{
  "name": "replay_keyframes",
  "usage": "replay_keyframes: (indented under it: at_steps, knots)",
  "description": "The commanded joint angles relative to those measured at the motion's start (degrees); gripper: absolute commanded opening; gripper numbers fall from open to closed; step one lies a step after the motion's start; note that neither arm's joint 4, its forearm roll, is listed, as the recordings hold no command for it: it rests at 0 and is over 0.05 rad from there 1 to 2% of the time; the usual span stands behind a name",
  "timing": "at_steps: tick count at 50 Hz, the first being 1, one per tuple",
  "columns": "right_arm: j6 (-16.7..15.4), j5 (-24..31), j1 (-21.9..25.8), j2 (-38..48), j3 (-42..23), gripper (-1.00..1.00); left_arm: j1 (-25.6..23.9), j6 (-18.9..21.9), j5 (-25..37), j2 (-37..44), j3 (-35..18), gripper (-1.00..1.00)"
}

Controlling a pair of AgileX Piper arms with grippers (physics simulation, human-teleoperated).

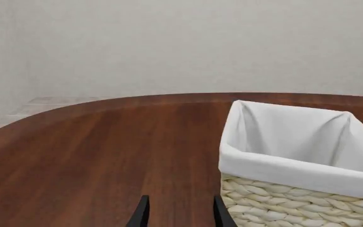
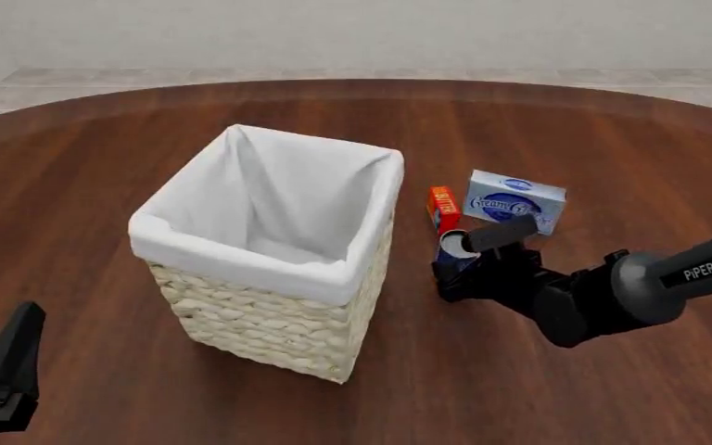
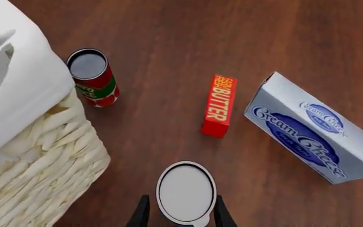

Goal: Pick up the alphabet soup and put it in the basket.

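The alphabet soup (image 3: 186, 191) stands upright on the table, its silver-grey lid facing the right wrist camera and its blue label (image 2: 456, 262) just visible in the front view. My right gripper (image 3: 181, 218) is open, one finger on each side of the can, close to its wall. The basket (image 2: 270, 278), cream wicker with white lining, stands to the can's left; its wall (image 3: 36, 161) is a short gap away. My left gripper (image 1: 181, 218) is open and holds nothing, low at the near left (image 2: 4, 371), in front of the basket (image 1: 282, 208).
An orange-red butter box (image 3: 219, 105) lies just beyond the can, and a blue-and-white cream cheese box (image 3: 307, 132) lies to its right. A red-and-green tomato can (image 3: 93, 78) stands against the basket's far right side. The round wooden table's edge (image 2: 356, 85) curves at the back.
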Motion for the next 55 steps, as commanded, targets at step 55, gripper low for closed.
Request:
replay_keyframes:
  at_steps: [55]
  knots:
    - [-3.0, 8.4, 0.5, -20.6, -0.1, -1.0, 0.0, 0.0, 0.0, 0.0, 0.0, 1.0]
